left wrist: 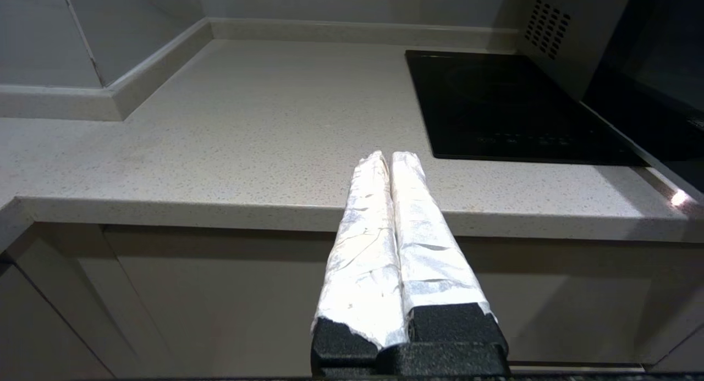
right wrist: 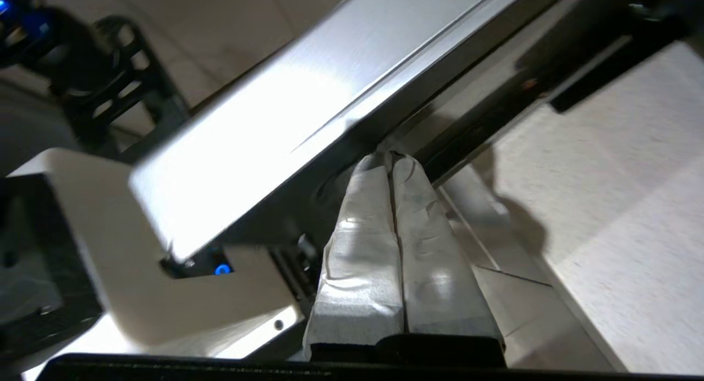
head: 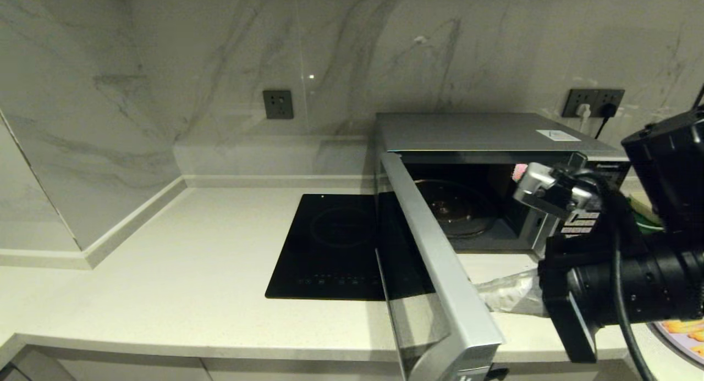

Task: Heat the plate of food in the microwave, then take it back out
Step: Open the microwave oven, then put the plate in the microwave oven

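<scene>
While my left gripper hangs clenched and idle off the counter edge left of the hob, the microwave stands open with nothing on its turntable. My right gripper, fingers pressed together, touches the door; I should swing it fully clear. The plate of food waits at far right.

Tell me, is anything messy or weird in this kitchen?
Nothing is spilled or broken. The microwave door is swung wide open with only the bare turntable inside, and the plate of food sits on the counter at the far right. The right gripper, fingers together, is at the door.
</scene>
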